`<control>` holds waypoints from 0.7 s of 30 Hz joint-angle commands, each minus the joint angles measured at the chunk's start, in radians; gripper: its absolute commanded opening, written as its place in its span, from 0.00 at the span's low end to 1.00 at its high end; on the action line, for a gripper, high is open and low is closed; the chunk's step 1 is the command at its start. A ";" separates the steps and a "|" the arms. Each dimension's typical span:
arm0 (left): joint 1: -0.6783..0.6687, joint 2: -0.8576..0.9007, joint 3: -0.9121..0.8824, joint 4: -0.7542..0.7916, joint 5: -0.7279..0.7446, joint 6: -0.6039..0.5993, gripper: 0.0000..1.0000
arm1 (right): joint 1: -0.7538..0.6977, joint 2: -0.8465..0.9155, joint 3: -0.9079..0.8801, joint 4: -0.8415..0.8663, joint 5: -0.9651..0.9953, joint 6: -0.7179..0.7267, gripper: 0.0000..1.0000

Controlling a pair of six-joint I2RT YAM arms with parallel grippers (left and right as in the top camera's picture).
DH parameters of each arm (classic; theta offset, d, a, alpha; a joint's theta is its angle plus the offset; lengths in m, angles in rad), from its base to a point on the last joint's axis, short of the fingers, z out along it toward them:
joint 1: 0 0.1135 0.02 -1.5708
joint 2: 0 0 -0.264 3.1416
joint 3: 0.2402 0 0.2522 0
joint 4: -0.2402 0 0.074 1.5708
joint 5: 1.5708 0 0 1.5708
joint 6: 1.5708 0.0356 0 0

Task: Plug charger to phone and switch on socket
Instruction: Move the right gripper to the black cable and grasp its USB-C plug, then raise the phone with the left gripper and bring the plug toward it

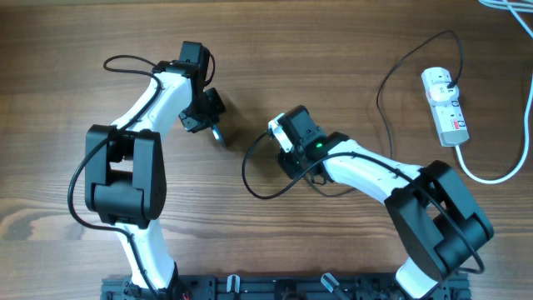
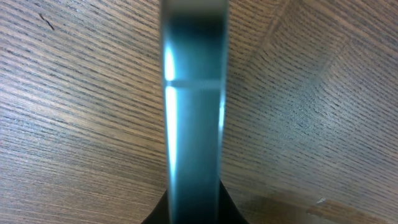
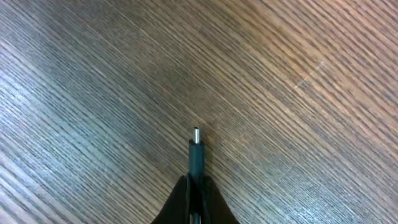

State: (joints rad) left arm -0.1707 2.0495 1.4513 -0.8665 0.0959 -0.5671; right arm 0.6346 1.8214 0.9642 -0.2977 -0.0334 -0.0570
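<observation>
A brown wood-grain table [image 1: 333,50] fills every view. The left hand [image 1: 213,125] is clamped on the phone [image 2: 194,124], which it holds edge-on above the table. The right hand [image 3: 196,194] pinches the charger [image 3: 196,152], whose silvery tip juts out past the fingers. The socket [image 1: 445,104] lies at the table's far right with its white cord [image 1: 500,175], well apart from both hands.

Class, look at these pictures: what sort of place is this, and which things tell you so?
Probably a robotics lab or test bench: two robot arms mounted at a wooden table, a socket lying on it, and a charger held by one arm.
</observation>
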 commanded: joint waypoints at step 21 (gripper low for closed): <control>0.202 -0.050 -0.011 0.164 1.476 0.719 0.04 | -0.138 -0.091 0.053 0.274 -1.113 0.566 0.04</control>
State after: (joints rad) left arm 0.0135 2.0418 1.4418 -0.6830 1.3499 0.0517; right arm 0.4725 1.7508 1.0233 -0.1032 -1.0779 0.3706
